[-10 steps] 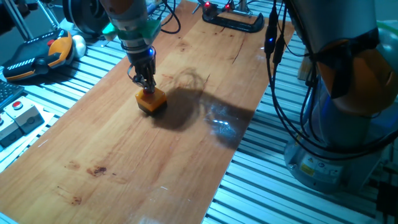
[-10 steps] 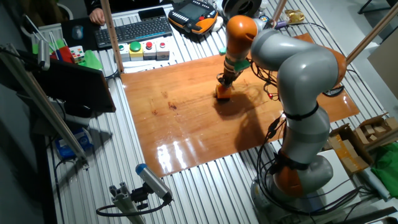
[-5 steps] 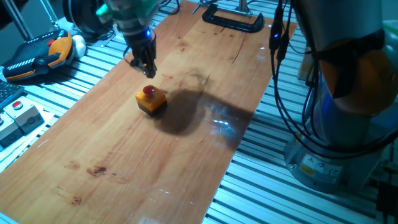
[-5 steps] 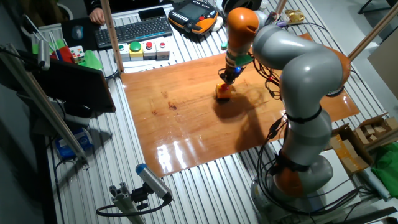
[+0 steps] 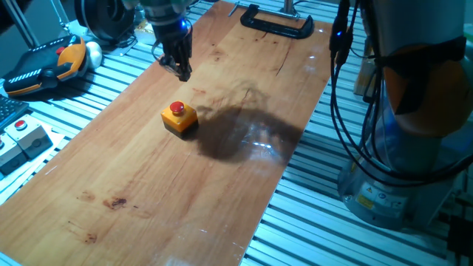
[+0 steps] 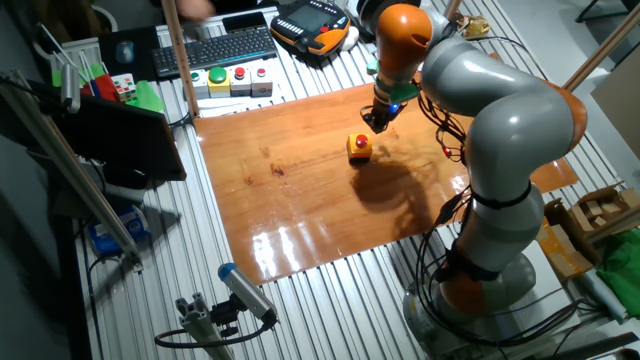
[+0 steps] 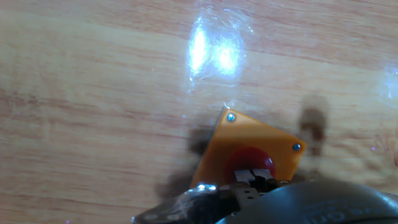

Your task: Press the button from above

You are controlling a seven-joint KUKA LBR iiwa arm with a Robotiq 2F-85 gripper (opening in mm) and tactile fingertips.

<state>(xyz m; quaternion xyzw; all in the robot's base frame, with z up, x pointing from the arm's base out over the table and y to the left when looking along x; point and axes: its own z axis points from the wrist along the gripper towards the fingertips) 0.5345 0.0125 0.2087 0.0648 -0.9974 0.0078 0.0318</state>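
Orange-yellow and capped in red, the button (image 5: 177, 109) is sitting upright on its black base on the wooden tabletop (image 5: 148, 192), toward the far half of the board and clear of every edge. Nothing is touching it. In the other fixed view the button (image 6: 359, 146) is showing near the middle of the board, with the arm's shadow lying just beside it on the wood.

The gripper (image 5: 182, 72) is hanging above and behind the button, apart from it, fingers pointing down at the table. In the other fixed view the gripper (image 6: 377, 122) is standing just past the box, close to its far corner. In the hand view the fingertips are appearing pressed together at the bottom edge, over the red cap (image 7: 249, 163), with no gap showing between them, so the gripper is looking closed on nothing.

A black clamp (image 5: 277, 24) is lying at the far end of the board
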